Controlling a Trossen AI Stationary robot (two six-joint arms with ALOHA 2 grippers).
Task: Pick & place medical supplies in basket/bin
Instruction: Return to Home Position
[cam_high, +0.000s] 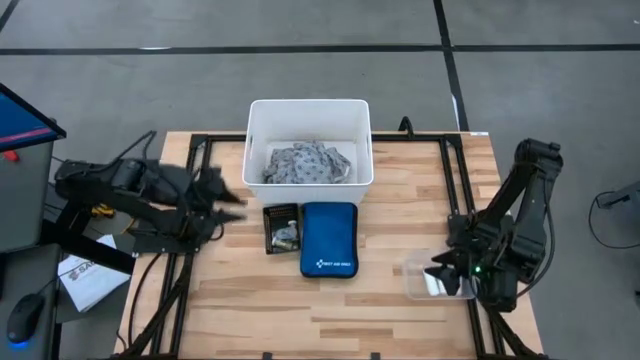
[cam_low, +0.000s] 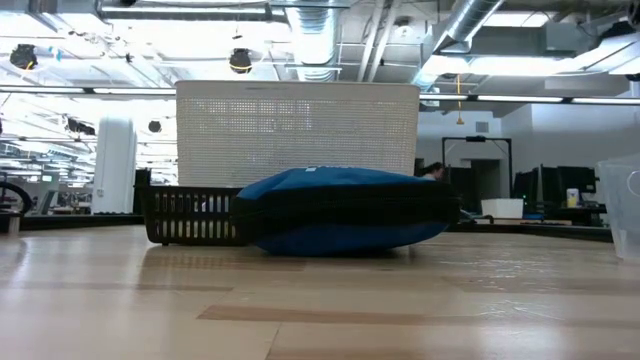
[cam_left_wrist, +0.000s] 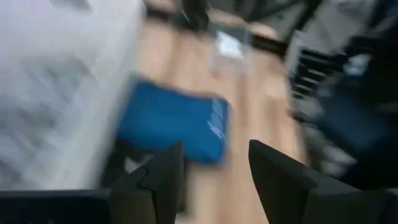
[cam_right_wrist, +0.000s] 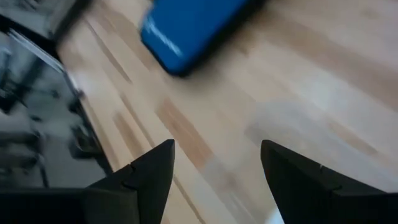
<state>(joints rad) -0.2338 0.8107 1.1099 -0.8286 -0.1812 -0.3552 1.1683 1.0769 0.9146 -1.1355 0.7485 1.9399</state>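
The grey-and-white patterned cloth (cam_high: 305, 163) lies crumpled inside the white bin (cam_high: 258, 140) at the table's far middle. A small black mesh tray (cam_high: 281, 228) in front of the bin holds a few small pale pieces (cam_high: 285, 237). My left gripper (cam_high: 232, 200) (cam_left_wrist: 214, 155) hovers open and empty just left of the tray and bin. My right gripper (cam_high: 437, 272) (cam_right_wrist: 217, 152) is open and empty well above the table's right near part, over a clear plastic container (cam_high: 432, 280).
The blue zip pouch (cam_high: 329, 238) (cam_low: 340, 210) (cam_left_wrist: 174, 121) (cam_right_wrist: 186, 28) lies flat next to the black tray (cam_low: 190, 215), in front of the white bin (cam_low: 297, 135). Bare wood stretches across the near half of the table (cam_high: 250, 310). The clear container (cam_low: 625, 210) stands at the right.
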